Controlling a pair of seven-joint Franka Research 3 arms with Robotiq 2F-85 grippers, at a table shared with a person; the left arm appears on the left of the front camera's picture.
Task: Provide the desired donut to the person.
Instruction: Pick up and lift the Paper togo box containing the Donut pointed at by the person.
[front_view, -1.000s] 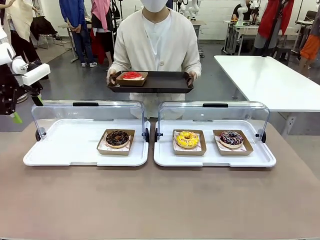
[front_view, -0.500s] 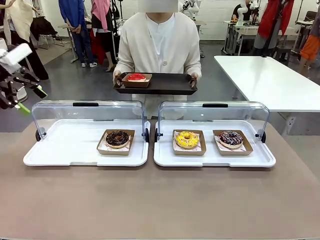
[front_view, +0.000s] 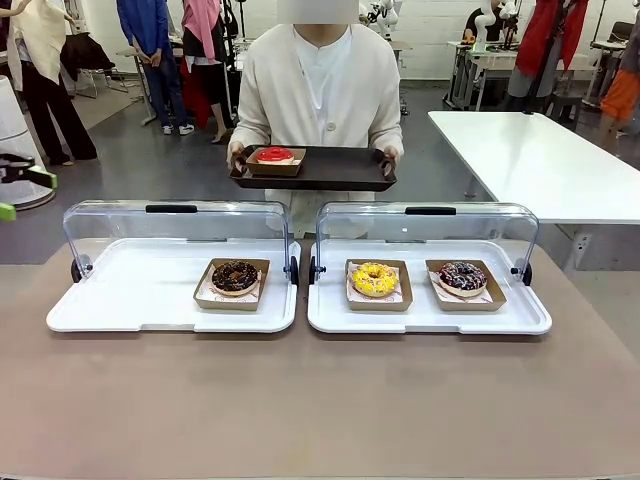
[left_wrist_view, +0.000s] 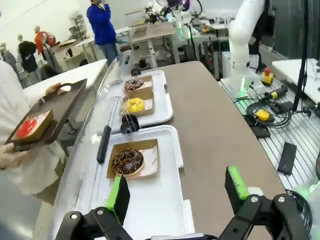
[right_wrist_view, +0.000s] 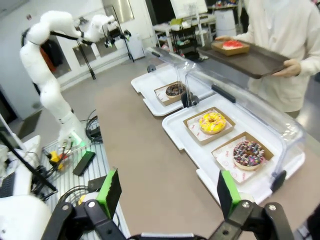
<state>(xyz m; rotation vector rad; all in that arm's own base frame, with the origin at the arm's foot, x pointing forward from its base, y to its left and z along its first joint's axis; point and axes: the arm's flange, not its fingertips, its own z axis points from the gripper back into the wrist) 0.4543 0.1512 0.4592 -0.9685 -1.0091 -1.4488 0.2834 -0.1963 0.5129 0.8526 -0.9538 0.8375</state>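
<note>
From the front, the person (front_view: 318, 85) is standing at the far side of the tabletop (front_view: 320, 400), holding a dark tray (front_view: 330, 168) level at the waist. A red donut (front_view: 274, 154) in a brown paper dish is sitting at the picture-left end of that tray. On the tabletop two white trays are lying side by side, each with its clear lid (front_view: 175, 225) swung up at the back. The left white tray (front_view: 130, 290) is carrying a chocolate donut (front_view: 235, 276). The right white tray (front_view: 420, 318) is carrying a yellow donut (front_view: 374, 279) and, beside it, a sprinkled donut (front_view: 462, 276). The left pincer (front_view: 25, 195) is hanging at the picture's left edge, off the tabletop, its green tips apart.

In the left wrist view, the left pincer (left_wrist_view: 177, 192) is standing released and grasping nothing, over the near end of the tray with the chocolate donut. The red donut is resting on the person's tray at the far left.

In the right wrist view, the right pincer (right_wrist_view: 168, 192) is standing spread wide and empty, over the tabletop short of the yellow and sprinkled donuts. The person is holding the tray with the red donut beyond the lids.
</note>
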